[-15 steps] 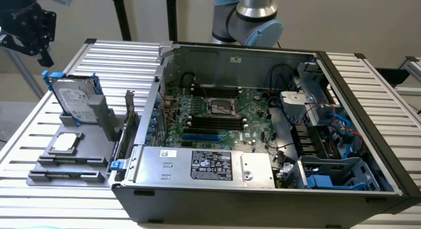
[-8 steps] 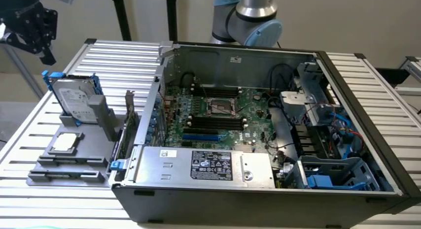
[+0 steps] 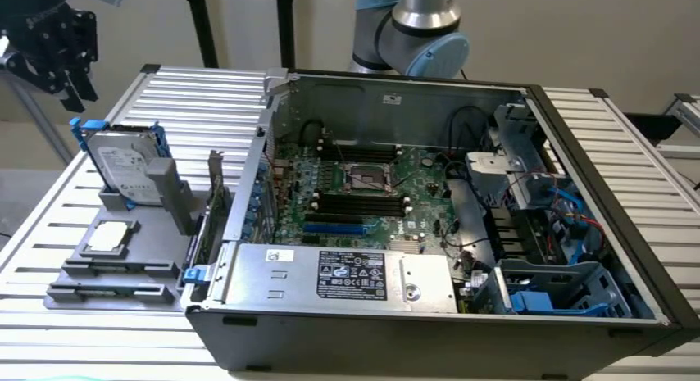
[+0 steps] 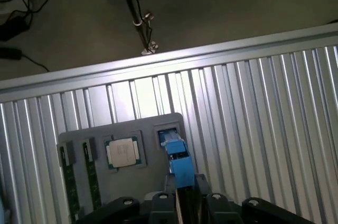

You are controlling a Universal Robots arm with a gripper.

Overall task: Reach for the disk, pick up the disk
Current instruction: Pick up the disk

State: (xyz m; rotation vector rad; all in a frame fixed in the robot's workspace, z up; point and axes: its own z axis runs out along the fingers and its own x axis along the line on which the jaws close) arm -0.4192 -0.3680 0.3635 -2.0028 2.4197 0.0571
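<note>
The disk [image 3: 123,161] stands upright on its edge in a grey holder [image 3: 131,262] on the slatted table, at the exterior view's left. It is silver-grey with a white label and blue rails along its sides. My black gripper [image 3: 57,84] hangs in the air above and to the exterior view's left of the disk, clear of it. Its fingers are apart with nothing between them. In the wrist view the disk [image 4: 177,161] shows edge-on as a blue rail rising from the holder [image 4: 79,142].
A small square silver chip [image 3: 110,236] lies in the holder in front of the disk, with memory sticks [image 4: 67,179] slotted nearby. An open computer case [image 3: 438,201] stands right beside the holder. The table's edge [image 4: 158,63] runs close to the exterior view's left of the holder.
</note>
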